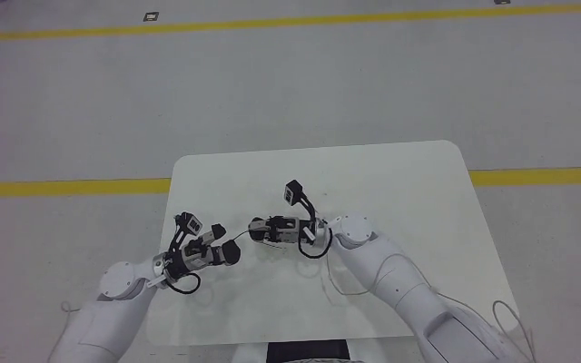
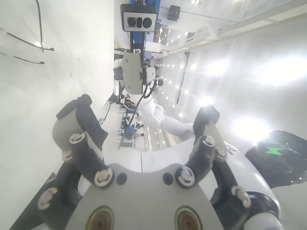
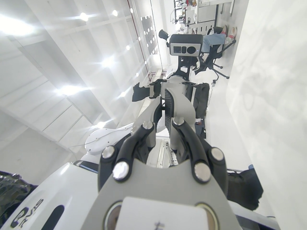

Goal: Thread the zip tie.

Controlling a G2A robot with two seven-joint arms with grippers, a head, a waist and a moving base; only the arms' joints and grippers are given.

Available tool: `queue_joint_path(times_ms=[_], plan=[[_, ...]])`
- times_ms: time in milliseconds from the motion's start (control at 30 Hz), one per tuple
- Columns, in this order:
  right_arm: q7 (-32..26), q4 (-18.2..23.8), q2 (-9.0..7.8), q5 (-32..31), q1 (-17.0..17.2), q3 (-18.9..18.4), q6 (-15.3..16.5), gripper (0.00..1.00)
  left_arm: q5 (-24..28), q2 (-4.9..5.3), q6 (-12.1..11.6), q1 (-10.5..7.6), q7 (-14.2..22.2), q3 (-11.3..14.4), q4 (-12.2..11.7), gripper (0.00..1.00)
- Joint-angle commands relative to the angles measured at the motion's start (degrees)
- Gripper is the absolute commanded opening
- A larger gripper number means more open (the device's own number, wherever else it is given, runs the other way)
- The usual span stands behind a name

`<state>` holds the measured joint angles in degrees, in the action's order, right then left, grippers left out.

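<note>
Your left gripper (image 2: 145,107) hangs wide open, holding nothing, over the near-left of the table (image 1: 399,181); right gripper (image 3: 163,92) faces it, jaws pinched together, contents unclear; black zip ties (image 2: 39,22) lie loose on the table

Three thin black zip ties (image 2: 40,27) lie flat and unlooped on the white table (image 2: 76,13), two of them crossing.
</note>
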<state>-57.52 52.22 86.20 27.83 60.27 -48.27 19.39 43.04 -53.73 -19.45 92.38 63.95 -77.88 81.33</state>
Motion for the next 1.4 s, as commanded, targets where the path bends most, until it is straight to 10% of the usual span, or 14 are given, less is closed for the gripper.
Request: queue_joint_path(times_ms=[0, 967, 1000, 1367], plan=[[2.1, 1.1, -0.19, -1.4, 0.6, -0.1, -0.1, 0.0, 0.0, -0.06, 0.0, 0.11, -0.8, 0.0, 0.2, 1.0], [8.2, 7.1, -1.51, -6.2, 4.6, -1.3, -3.6, 0.0, -1.8, -0.74, 0.0, -0.15, -6.4, 0.8, 1.3, 1.0], [8.2, 7.1, -1.56, -6.2, 4.6, -1.3, -3.7, 0.0, -1.8, -0.74, 0.0, -0.14, -6.5, 0.8, 1.3, 0.78], [6.6, 7.1, -2.05, -7.9, 4.2, -1.3, -5.1, 0.0, -2.2, -0.61, 0.4, -0.07, -5.3, 0.5, 1.0, 0.3]])
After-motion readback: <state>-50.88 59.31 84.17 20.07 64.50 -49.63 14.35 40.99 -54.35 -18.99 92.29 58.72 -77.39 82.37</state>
